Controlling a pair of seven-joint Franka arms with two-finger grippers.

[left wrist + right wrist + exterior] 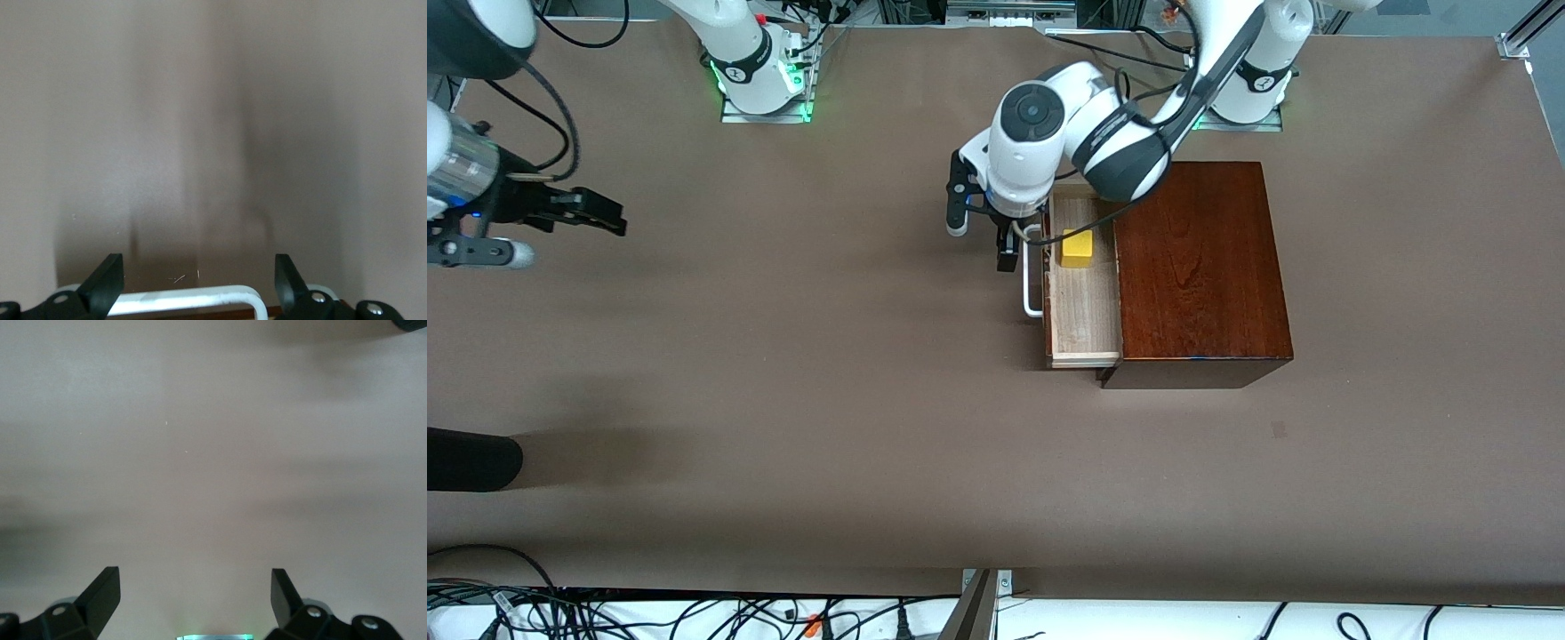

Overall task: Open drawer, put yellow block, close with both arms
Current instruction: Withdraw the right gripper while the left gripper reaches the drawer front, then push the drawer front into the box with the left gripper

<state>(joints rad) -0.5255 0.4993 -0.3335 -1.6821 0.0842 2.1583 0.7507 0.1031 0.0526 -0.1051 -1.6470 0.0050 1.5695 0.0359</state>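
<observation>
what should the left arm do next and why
Probably push the drawer shut. The yellow block already lies in it, and the left gripper, open, sits at the handle. The right gripper waits open over bare table.

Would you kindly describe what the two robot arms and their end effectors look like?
Both arms are glossy white with rounded joints, on bases lit green. The left arm has a black-and-grey band at the wrist, a dark round cap on one joint and black cables along it. The left end effector and the right end effector are black, each with two wedge-shaped fingers.
</observation>
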